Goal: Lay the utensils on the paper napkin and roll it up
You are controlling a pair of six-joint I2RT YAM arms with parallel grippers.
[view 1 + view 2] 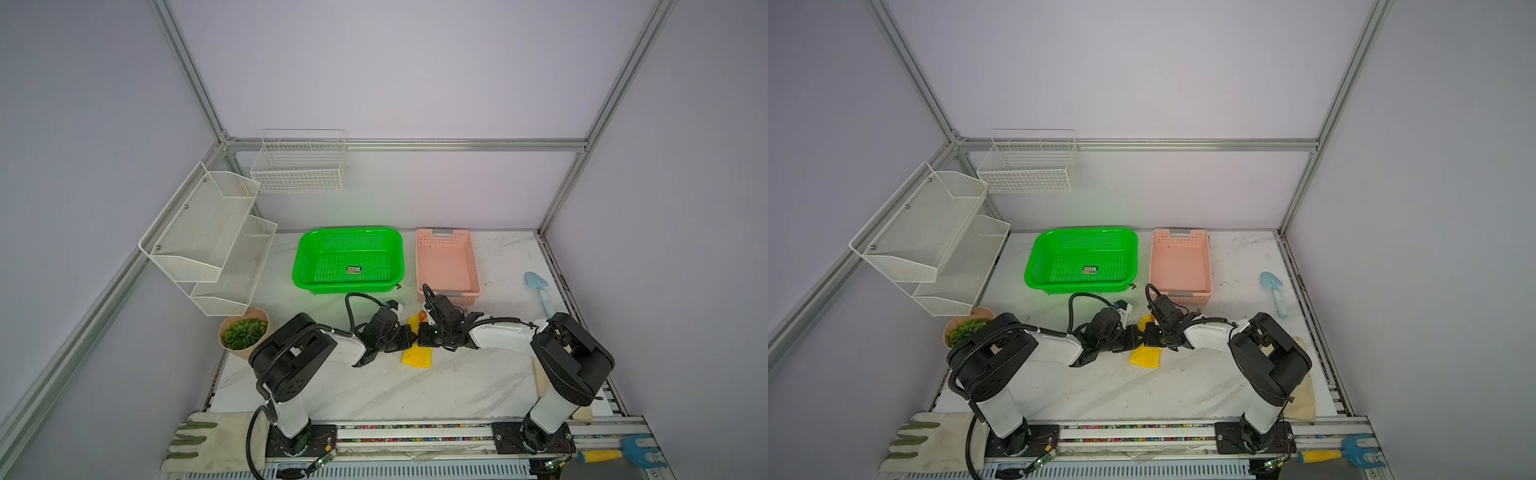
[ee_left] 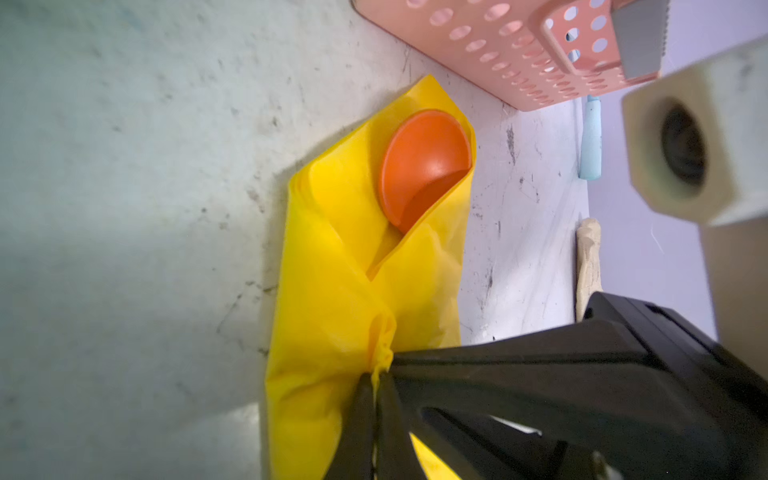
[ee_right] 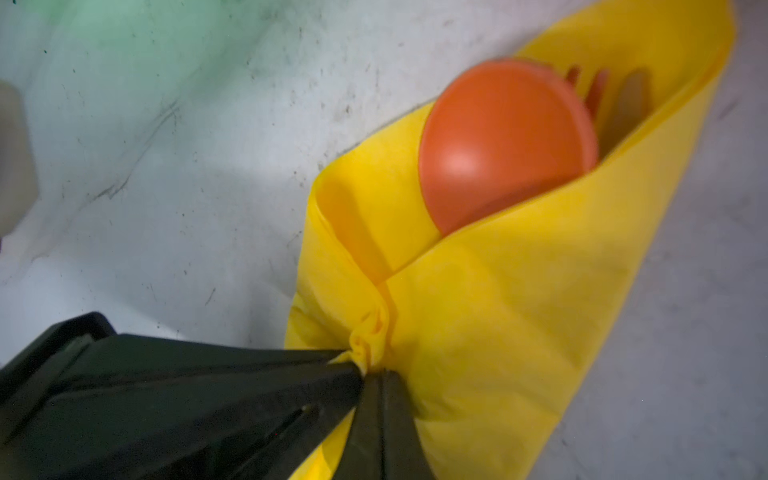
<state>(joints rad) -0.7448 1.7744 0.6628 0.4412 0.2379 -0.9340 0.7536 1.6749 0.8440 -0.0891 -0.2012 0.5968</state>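
On the scuffed marble-patterned table (image 1: 415, 395), one thin yellow paper napkin (image 2: 332, 270) wraps glossy orange utensils (image 2: 419, 166); two show, a round spoon (image 3: 503, 141) and fork tines (image 3: 594, 89). Left gripper (image 2: 375, 380) and right gripper (image 3: 378, 376) each pinch its crumpled seam.

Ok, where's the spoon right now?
In the left wrist view, the spoon pokes out of the folded napkin, mid-table, near the pink basket.

Thin bright yellow paper napkin (image 1: 417, 358) is wrapped into a loose bundle in the middle of the table (image 1: 415, 395), lying near-to-far. Round bowl of the small orange plastic spoon (image 2: 419, 166) pokes out the far end, with the orange plastic fork (image 3: 590, 85) peeking out just behind it.
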